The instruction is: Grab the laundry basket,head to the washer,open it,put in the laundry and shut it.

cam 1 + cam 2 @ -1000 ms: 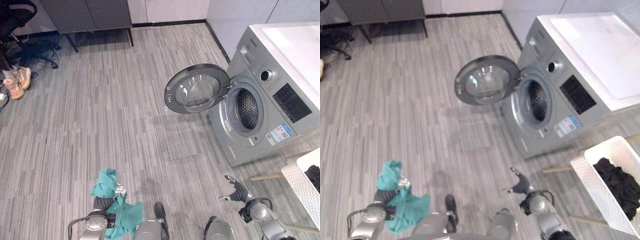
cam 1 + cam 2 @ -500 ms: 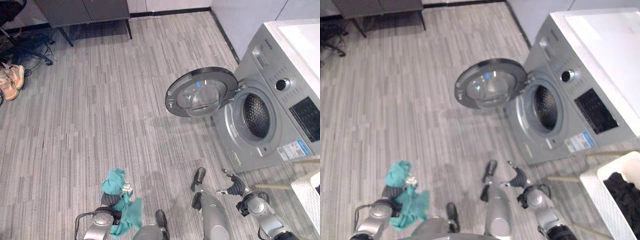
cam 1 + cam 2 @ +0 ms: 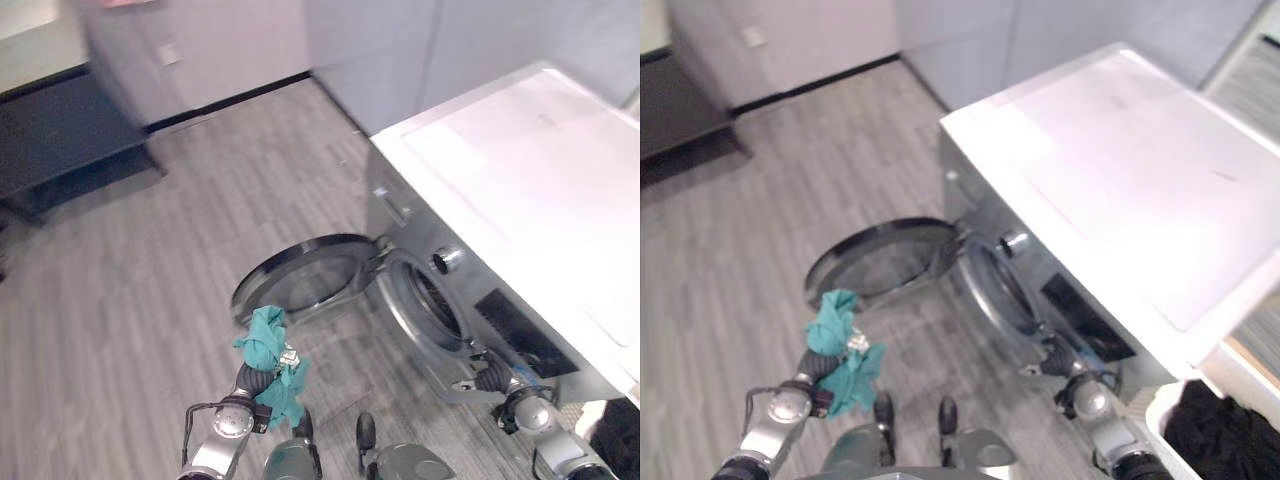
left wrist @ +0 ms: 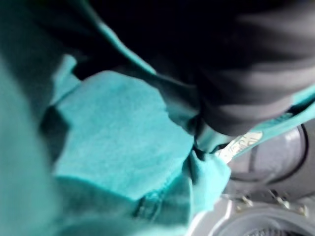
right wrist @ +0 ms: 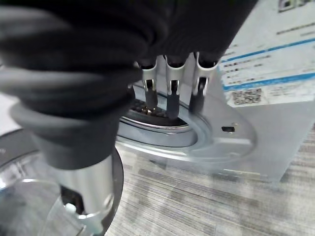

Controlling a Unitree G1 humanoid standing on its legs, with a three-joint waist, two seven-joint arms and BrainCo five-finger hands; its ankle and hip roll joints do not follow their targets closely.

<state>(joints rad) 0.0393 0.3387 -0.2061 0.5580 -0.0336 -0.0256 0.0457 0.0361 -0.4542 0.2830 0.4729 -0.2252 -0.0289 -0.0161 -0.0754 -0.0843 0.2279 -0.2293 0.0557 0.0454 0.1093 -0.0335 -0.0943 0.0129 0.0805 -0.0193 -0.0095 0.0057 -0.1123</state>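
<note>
In front of you the washer [image 3: 470, 250] stands with its round door [image 3: 300, 275] swung wide open toward the floor, drum mouth [image 3: 425, 305] exposed. Your left hand [image 3: 262, 375] has its fingers clamped on a teal garment [image 3: 268, 345] — bunched, hanging just before the open door. Your right hand [image 3: 1058, 355] hovers low by the washer's front, fingers [image 5: 170, 91] straight and holding nothing. The white laundry basket [image 3: 1160, 405] — dark clothes [image 3: 1215, 430] inside — sits beside the washer.
</note>
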